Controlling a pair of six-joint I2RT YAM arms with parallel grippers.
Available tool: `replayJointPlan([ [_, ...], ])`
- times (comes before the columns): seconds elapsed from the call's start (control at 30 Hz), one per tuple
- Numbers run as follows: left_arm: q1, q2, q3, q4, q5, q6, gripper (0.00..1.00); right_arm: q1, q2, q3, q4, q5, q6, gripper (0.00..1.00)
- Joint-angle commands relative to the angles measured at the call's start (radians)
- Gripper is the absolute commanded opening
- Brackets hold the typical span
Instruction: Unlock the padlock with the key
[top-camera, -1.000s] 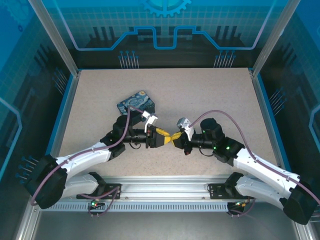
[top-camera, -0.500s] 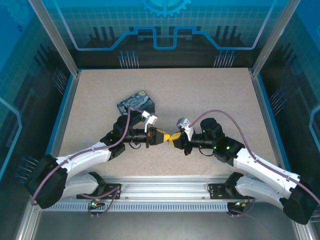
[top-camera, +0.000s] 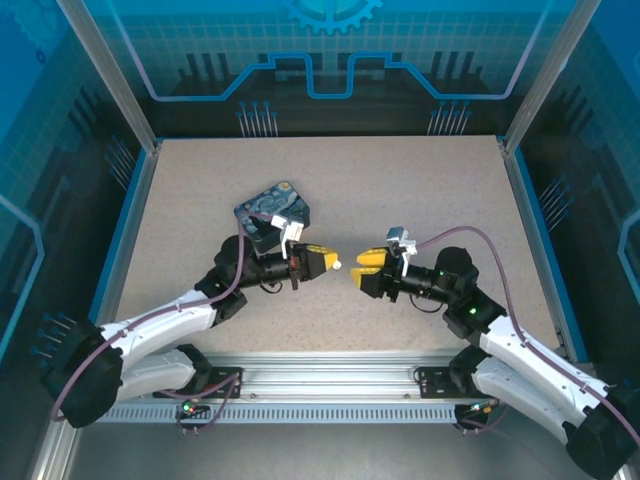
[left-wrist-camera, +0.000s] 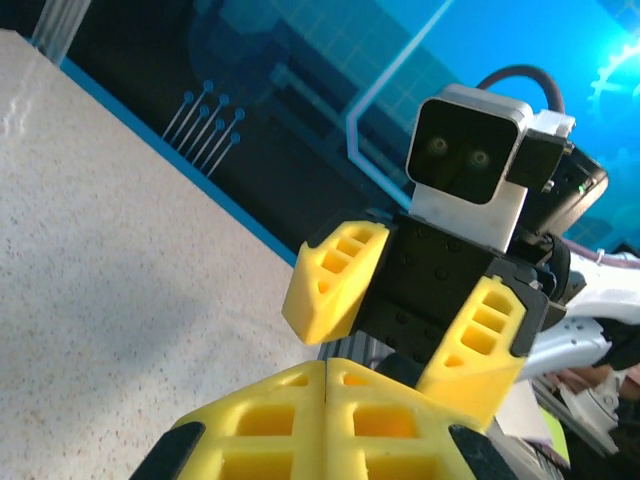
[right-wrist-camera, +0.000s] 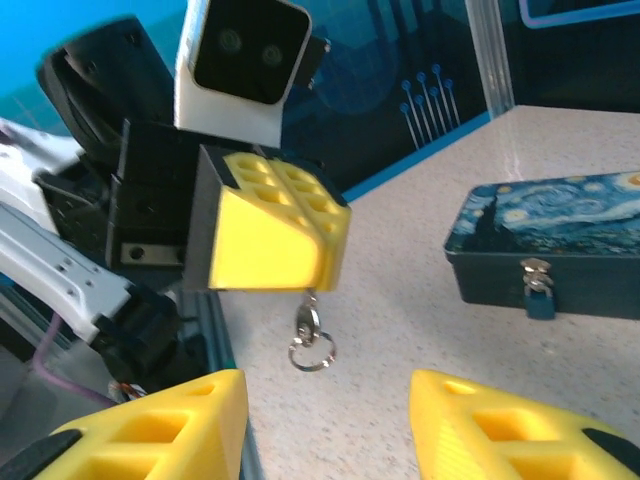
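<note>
In the right wrist view my left gripper (right-wrist-camera: 300, 280) is shut on the key (right-wrist-camera: 306, 318), whose metal end and small ring hang below the yellow fingers. From above, the key (top-camera: 337, 265) is a pale speck at the left gripper's (top-camera: 328, 262) tip. My right gripper (top-camera: 362, 270) faces it from a short gap, open and holding nothing. The right gripper's own yellow fingers (right-wrist-camera: 150, 430) stand wide apart. The padlock (right-wrist-camera: 538, 290) hangs on the front latch of the starry-night tin (right-wrist-camera: 545, 235), off to the side of both grippers.
The tin (top-camera: 272, 208) lies just behind the left wrist, left of centre on the speckled table (top-camera: 420, 190). Blue walls ring the table, with an aluminium rail (top-camera: 330, 385) along the near edge.
The right gripper opened, let go of the key and backed off to the right. The left gripper shut on the key and now holds it alone.
</note>
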Motion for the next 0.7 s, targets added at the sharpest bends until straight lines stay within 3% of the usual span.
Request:
replayJointPlan([
  [0.0, -0.020, -0.027, -0.016, 0.090, -0.091, -0.022, 0.00, 0.007, -0.004, 0.013, 0.109, -0.045, 0.099, 0.51],
  [0.2, -0.025, -0.041, -0.006, 0.100, -0.100, -0.024, 0.00, 0.062, 0.057, 0.044, 0.141, -0.018, 0.113, 0.58],
  [0.67, -0.024, -0.048, -0.004, 0.081, -0.102, -0.023, 0.00, 0.090, 0.162, 0.099, 0.172, -0.021, 0.113, 0.44],
])
